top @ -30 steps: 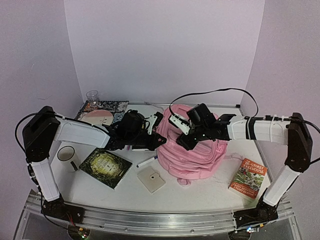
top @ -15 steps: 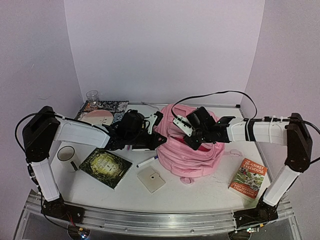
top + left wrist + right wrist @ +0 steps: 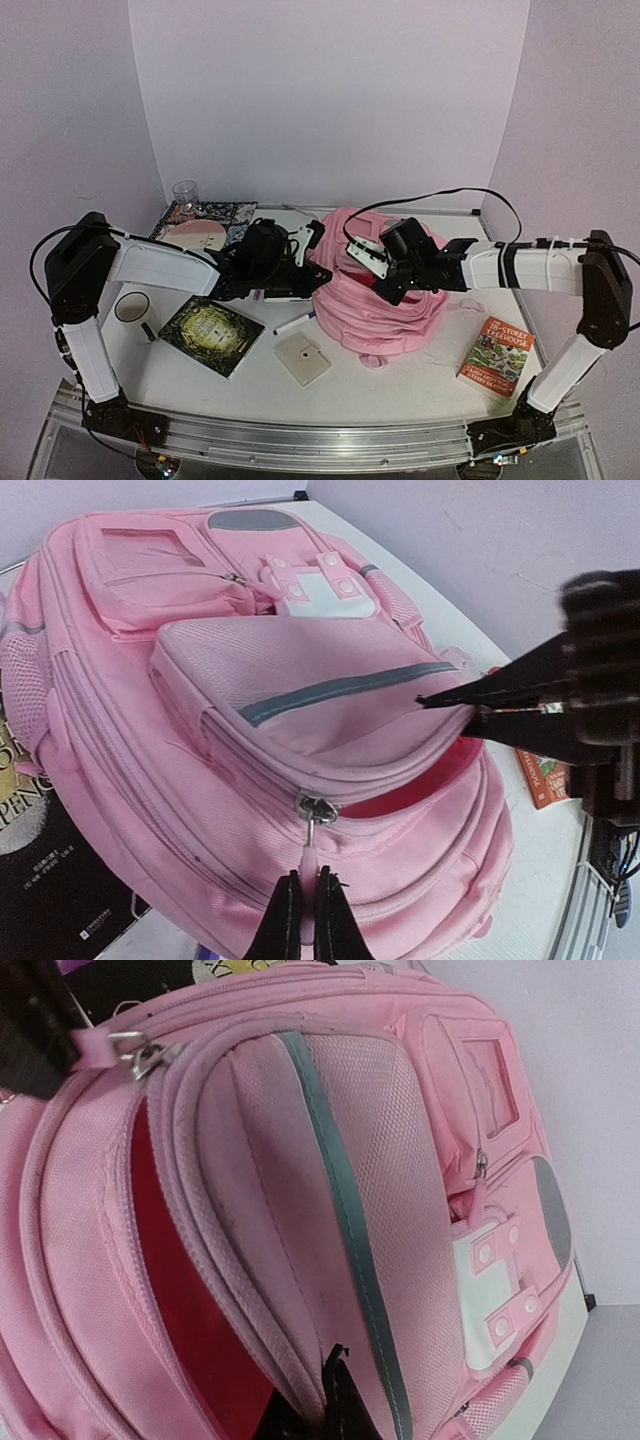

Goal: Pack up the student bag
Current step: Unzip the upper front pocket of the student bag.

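Between left gripper (image 3: 306,905) jaws: pink zip pull (image 3: 309,852), pinched tight. Right gripper (image 3: 325,1390) jaws clamped on the flap (image 3: 260,1160) edge, holding it raised. Wrist views show red lining (image 3: 170,1290) in the gap. Top view: student bag (image 3: 385,310) at middle of bench (image 3: 420,375), between both arms; bare bench strip before it, paperback (image 3: 497,357) right.

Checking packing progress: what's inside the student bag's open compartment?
Only red lining shows through the gap in the student bag, held open by the right pincer. No items visible; the flap covers the deeper part.
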`<state>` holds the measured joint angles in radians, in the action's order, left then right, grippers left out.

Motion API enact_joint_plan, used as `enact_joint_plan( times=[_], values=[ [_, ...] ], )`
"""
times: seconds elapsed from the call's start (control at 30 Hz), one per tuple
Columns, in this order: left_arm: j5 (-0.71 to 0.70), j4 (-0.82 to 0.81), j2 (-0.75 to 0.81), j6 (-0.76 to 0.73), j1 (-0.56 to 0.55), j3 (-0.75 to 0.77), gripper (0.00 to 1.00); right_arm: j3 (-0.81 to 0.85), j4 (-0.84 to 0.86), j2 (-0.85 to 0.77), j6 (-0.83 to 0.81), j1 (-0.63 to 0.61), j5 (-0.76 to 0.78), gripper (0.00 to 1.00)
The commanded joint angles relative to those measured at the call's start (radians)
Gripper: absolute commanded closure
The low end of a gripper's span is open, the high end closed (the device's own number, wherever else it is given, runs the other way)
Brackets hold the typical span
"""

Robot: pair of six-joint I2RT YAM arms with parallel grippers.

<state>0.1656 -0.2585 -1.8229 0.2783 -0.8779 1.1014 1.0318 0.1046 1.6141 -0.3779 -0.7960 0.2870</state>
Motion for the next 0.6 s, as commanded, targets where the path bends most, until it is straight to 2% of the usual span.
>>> enact_joint_plan(
  times=[0.0, 0.2, 0.4, 0.47, 0.57],
  values=[
    [-0.097, 0.027, 0.000, -0.025, 0.066, 0.079, 1.00, -0.032, 0.012, -0.156, -0.056, 0.025, -0.012, 1.00],
    [-0.155, 0.120, -0.086, -0.053, 0.086, 0.184, 1.00, -0.054, 0.023, -0.215, -0.066, 0.026, -0.069, 1.00],
    [-0.201, 0.128, -0.136, -0.065, 0.094, 0.230, 0.95, -0.017, 0.026, -0.169, -0.022, 0.044, 0.004, 1.00],
    [-0.204, 0.133, -0.117, -0.067, 0.094, 0.222, 0.89, -0.002, 0.025, -0.154, -0.004, 0.054, 0.041, 1.00],
    [-0.229, 0.137, -0.055, -0.063, 0.094, 0.183, 0.72, 0.012, 0.021, -0.148, 0.011, 0.058, 0.074, 1.00]
  ],
)
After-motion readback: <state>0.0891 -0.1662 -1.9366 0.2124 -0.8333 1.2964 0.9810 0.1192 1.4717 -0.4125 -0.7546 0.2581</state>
